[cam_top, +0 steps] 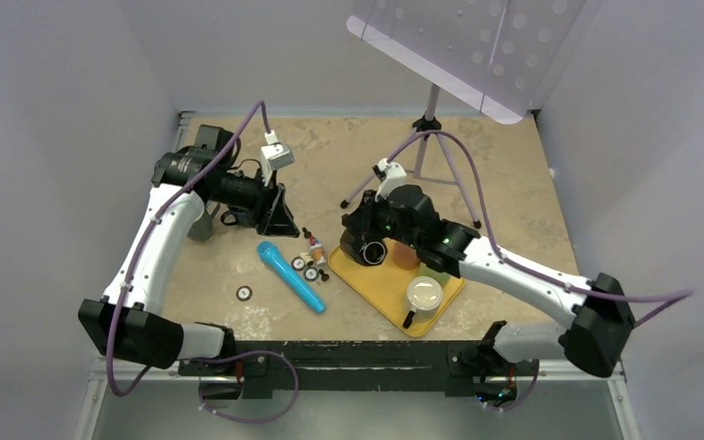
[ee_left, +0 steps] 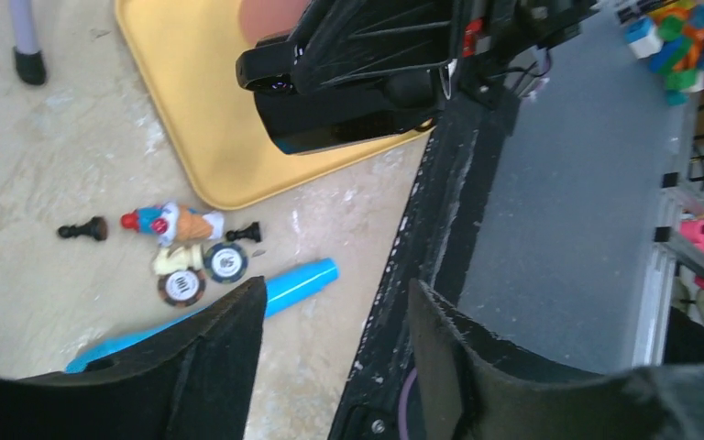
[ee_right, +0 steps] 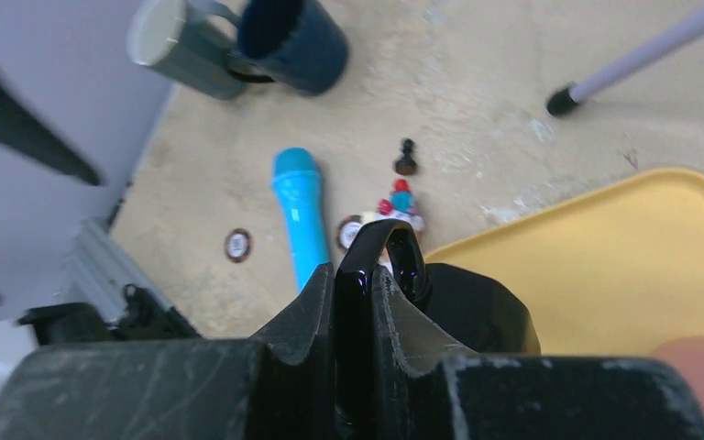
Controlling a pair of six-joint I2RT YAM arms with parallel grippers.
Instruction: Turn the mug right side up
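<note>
- At least four cups in all. A grey cup point(ee_right: 181, 38) and a dark blue cup point(ee_right: 295, 41) lay touching each other by the left edge of the desk. The black mug was in the right fingers, and the rest were on the tray.
- The left fingers point(cam_top: 281, 218) were spread wide with nothing between them, left of the desk's middle and well apart from the tray.
- Three round chips: one point(cam_top: 245, 293) lay alone toward the near left corner, and two point(cam_top: 299, 263) lay just beside each other.
- One blue tube point(cam_top: 291, 276) lay slantwise between the lone chip and the pair.
- One small painted figurine point(cam_top: 315, 247) lay beside the two chips, and two black pawns point(ee_left: 82, 229) stood near it.
- One yellow tray point(cam_top: 376, 289) lay toward the near edge, right of the middle.
- The black mug point(cam_top: 375, 253) was over the tray's far left corner, with its mouth rim showing in the overhead view. It was held clear of the tray.
- The right fingers point(cam_top: 364, 236) were pinched tight on the black mug's handle. The glossy loop stuck out between them and the mug body lay just beyond.
- One orange-pink round thing point(cam_top: 405, 254) lay on the tray just right of the black mug.
- One cream mug point(cam_top: 423, 297) stood on the tray's near part.
- One tripod stand point(cam_top: 432, 103) stood at the far edge.
</note>
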